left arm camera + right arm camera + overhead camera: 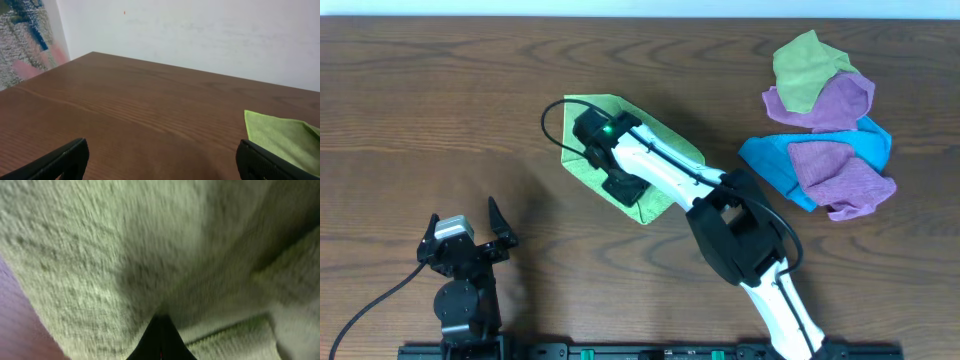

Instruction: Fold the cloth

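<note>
A light green cloth (665, 150) lies folded at the middle of the table. My right arm reaches over it from the front right. My right gripper (623, 187) is down on the cloth's front part. In the right wrist view the jaws (161, 332) form one shut black wedge, with green cloth (150, 245) filling the frame and creases running from the tip. My left gripper (465, 243) is open and empty at the front left, apart from the cloth. In the left wrist view the gripper (160, 167) has its fingers wide apart, and a corner of the cloth (280, 137) shows at the right.
A pile of crumpled cloths sits at the back right: a yellow-green one (805, 65), purple ones (840, 180) and a blue one (775, 160). A black cable (552, 115) loops beside the green cloth. A white wall (200, 30) stands beyond the table's far edge.
</note>
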{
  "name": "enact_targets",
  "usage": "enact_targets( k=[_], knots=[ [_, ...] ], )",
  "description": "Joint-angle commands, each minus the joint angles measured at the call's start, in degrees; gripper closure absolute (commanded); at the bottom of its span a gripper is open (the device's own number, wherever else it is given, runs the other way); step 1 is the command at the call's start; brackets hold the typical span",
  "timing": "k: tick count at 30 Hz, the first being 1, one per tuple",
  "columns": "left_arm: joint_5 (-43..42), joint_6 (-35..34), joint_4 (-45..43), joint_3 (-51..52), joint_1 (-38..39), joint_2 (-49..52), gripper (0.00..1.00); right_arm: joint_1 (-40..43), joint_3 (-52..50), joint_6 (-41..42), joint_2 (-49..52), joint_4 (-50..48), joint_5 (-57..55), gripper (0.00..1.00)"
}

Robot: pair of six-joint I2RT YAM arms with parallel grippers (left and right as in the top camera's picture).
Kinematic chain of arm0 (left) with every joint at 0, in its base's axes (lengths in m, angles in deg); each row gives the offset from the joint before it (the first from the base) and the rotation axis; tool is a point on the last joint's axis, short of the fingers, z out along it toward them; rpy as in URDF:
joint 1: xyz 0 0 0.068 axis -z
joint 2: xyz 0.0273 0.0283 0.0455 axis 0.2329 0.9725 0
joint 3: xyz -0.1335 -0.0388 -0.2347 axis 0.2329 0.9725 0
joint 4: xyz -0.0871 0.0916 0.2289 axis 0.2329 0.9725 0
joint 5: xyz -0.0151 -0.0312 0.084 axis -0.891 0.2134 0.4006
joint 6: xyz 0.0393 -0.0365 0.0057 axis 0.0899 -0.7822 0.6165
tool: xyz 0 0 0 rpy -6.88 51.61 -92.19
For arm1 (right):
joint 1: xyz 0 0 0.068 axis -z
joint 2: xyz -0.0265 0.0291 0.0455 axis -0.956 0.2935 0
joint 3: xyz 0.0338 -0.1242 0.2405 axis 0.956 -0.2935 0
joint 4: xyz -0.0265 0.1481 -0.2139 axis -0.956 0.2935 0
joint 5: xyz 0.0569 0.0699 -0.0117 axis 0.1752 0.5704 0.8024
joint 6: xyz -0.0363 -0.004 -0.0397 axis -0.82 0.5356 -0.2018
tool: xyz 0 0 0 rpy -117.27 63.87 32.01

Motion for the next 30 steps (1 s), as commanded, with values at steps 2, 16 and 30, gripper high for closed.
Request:
enact_targets(
  k=[2, 16, 30],
  knots=[
    [1.6, 1.0, 2.6, 1.0, -0.2, -0.1, 0.05, -0.9, 1.6, 1.6, -4.0, 0.2, -1.5, 0.62],
    [1.5, 1.0, 1.3, 1.0, -0.2, -0.1, 0.05, 0.9, 1.6, 5.1, -15.3, 2.3, -1.3, 0.31],
    [-33.0, -1.1, -8.4, 1.0, -0.2, -0.1, 0.05, -0.9, -2.5, 4.7, -30.9, 7.0, 9.0, 0.21]
  ],
)
